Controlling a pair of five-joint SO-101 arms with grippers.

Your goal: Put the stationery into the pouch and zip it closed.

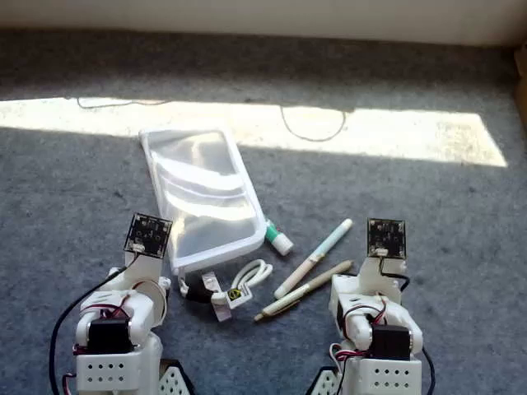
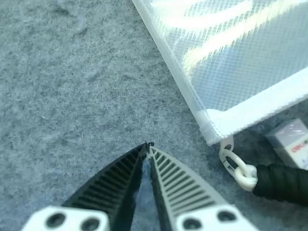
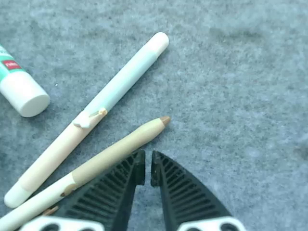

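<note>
While red print showed on the green-and-white label of the glue stick (image 3: 19,91), it was too small to make out, and a small white box (image 2: 293,142) beside the pouch's near corner carried red lettering cut off at the frame's edge (neither could be read whole). A tiny round yellow-and-black mark (image 1: 235,293) sat on the white item below the pouch.

The pouch (image 1: 202,193) lay flat on the carpet, translucent mesh with white edging, its long side angled away from the left arm. At its near corner a white chain link (image 2: 238,166) joined a black strap (image 2: 281,183). The glue stick lay just beside the pouch's lower right corner. To the right of it lay a pale green and cream pen (image 1: 313,257), and alongside that a beige pen (image 1: 303,290), both slanted the same way and near the right arm.

The left gripper (image 2: 148,147) hung over bare carpet near the pouch's corner, jaws together at the tips and holding nothing. The right gripper (image 3: 144,166) sat with its jaws drawn together to a slit, the beige pen's tip just beside one finger, not between them.

Grey short-pile carpet (image 1: 428,230) covered the whole surface. A band of sunlight (image 1: 370,132) crossed it behind the pouch, a thin cable (image 1: 313,132) looped across the band, and a pale wall (image 1: 247,12) ran along the far edge.
</note>
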